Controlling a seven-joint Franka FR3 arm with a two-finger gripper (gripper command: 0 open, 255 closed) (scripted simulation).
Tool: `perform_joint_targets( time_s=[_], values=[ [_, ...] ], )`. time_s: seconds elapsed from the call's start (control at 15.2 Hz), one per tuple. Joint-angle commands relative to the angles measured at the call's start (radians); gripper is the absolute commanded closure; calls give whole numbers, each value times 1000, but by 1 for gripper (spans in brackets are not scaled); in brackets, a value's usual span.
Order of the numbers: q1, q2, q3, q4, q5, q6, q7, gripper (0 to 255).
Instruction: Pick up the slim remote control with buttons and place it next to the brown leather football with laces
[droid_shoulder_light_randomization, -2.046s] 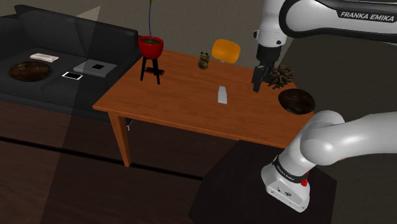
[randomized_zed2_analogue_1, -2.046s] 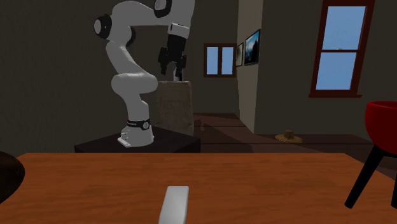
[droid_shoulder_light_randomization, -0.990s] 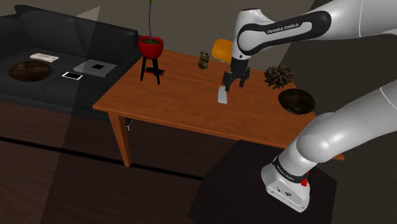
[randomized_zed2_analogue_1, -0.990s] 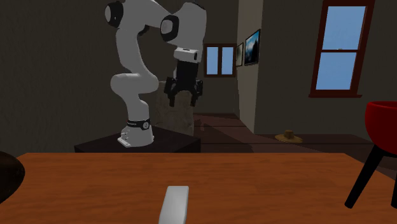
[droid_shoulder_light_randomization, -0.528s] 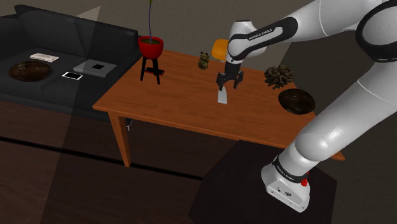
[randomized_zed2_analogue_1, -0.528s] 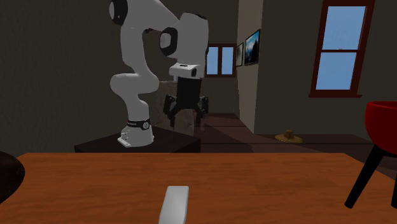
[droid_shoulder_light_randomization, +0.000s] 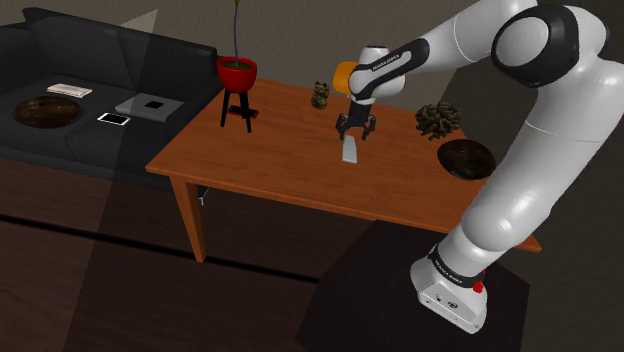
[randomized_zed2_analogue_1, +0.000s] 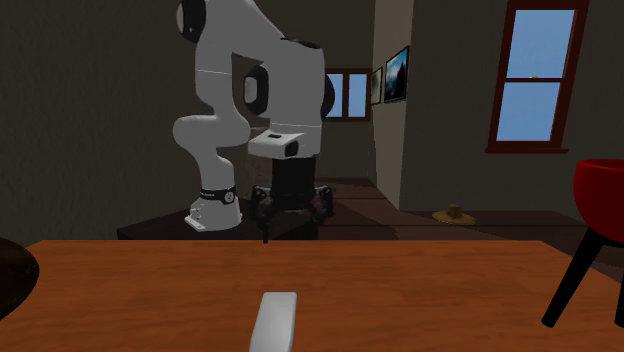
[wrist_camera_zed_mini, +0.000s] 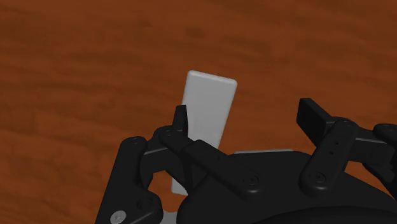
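The gripper hangs low over the middle of the wooden tabletop, pointing down, with its two black fingers spread wide apart and nothing clasped between them. The remote, a slim, plain light grey slab, lies flat on the tabletop directly under the gripper. In the wrist view the remote sits off to one side of the gripper: one finger overlaps its long edge while the other stands well clear over bare wood, so the remote is not centred in the gap. Whether that nearer fingertip touches the remote cannot be told. In the second exterior view the gripper shows above the far part of the tabletop, with the remote lying in the foreground, its long axis running roughly toward the arm. An orange-yellow chair back stands behind the table, partly covered by the arm's wrist, apart from the remote. Near it stands a small cat figurine; a red pot on a black stand sits toward the shoulder view's left, and a dark bowl and a spiky brown clump lie toward its right.
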Motion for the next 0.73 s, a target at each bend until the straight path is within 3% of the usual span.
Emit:
perform_joint_targets(
  time_s=[0.0,0.53,0.66],
  values=[
    [-17,64,-12,42,20,32,12,0],
    [-97,318,-42,262,116,99,52,0],
    [-104,343,-41,276,124,111,54,0]
  ],
)
